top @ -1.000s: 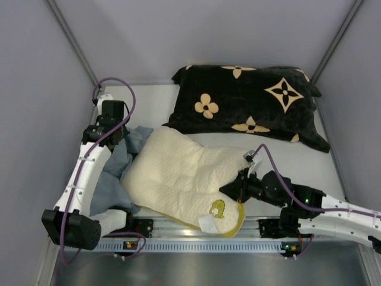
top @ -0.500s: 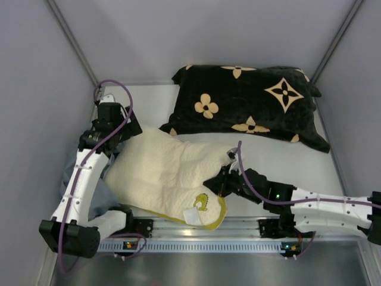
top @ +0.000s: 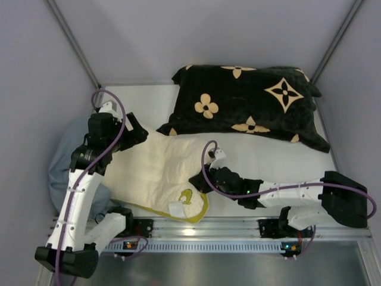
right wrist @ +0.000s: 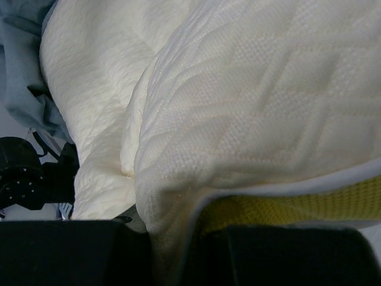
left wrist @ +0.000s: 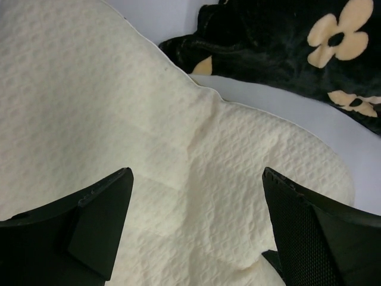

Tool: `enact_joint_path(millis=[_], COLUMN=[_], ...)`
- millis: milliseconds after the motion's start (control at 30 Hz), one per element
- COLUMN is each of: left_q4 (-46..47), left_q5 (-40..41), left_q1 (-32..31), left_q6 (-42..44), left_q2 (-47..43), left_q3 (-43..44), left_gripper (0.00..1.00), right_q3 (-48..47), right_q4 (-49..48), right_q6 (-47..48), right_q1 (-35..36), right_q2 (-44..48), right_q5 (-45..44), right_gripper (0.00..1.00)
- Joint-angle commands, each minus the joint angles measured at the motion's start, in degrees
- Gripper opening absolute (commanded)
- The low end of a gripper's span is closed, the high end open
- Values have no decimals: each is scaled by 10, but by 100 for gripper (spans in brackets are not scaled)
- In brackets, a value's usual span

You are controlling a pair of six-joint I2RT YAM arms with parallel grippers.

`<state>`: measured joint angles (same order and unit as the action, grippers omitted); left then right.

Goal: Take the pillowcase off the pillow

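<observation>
The cream knit pillow (top: pixel 152 173) lies bare on the table's left half, its green-yellow emblem (top: pixel 186 195) and white tag near the front rail. The grey-blue pillowcase (top: pixel 59 164) sits crumpled at the far left, off the pillow and partly behind my left arm. My left gripper (top: pixel 138 132) hovers open over the pillow's far left corner with nothing between its fingers (left wrist: pixel 101 220); the pillow (left wrist: pixel 119 107) fills the left wrist view. My right gripper (top: pixel 196 180) is shut on the pillow's right edge; the right wrist view shows cream fabric (right wrist: pixel 238 107) and yellow-green piping (right wrist: pixel 297 208) pinched at my right gripper (right wrist: pixel 178 250).
A black cushion with tan flower motifs (top: pixel 244 101) lies across the back of the table, its near left corner (left wrist: pixel 286 42) just beyond the pillow. Grey walls close in left, back and right. A metal rail (top: pixel 196 229) runs along the near edge.
My left gripper opened, let go of the pillowcase and rose over the pillow's corner. My right gripper dragged the pillow leftward. The pillowcase now lies loose at the left.
</observation>
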<state>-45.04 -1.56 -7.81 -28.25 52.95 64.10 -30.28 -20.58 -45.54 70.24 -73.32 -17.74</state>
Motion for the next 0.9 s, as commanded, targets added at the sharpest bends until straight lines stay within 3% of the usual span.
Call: enact_joint_path(millis=[0, 267, 533, 767, 867], left_q4=[28, 44, 59, 64, 72], left_q5=[-60, -27, 61, 123, 126], left_q1=[-5, -68, -195, -272, -285], left_q6=[-11, -30, -68, -88, -94], left_q2=[-2, -2, 22, 38, 38], left_q3=[-21, -51, -58, -58, -71], left_gripper=[92, 91, 90, 91, 91], right_q3=[-40, -32, -16, 18, 39], right_q4=[-42, -30, -8, 127, 142], right_q6=[14, 12, 9, 18, 34], right_q1=[-10, -65, -93, -154, -193], right_q2=[-24, -32, -30, 31, 54], right_q5=[27, 82, 90, -16, -3], right_gripper=[0, 0, 0, 22, 22])
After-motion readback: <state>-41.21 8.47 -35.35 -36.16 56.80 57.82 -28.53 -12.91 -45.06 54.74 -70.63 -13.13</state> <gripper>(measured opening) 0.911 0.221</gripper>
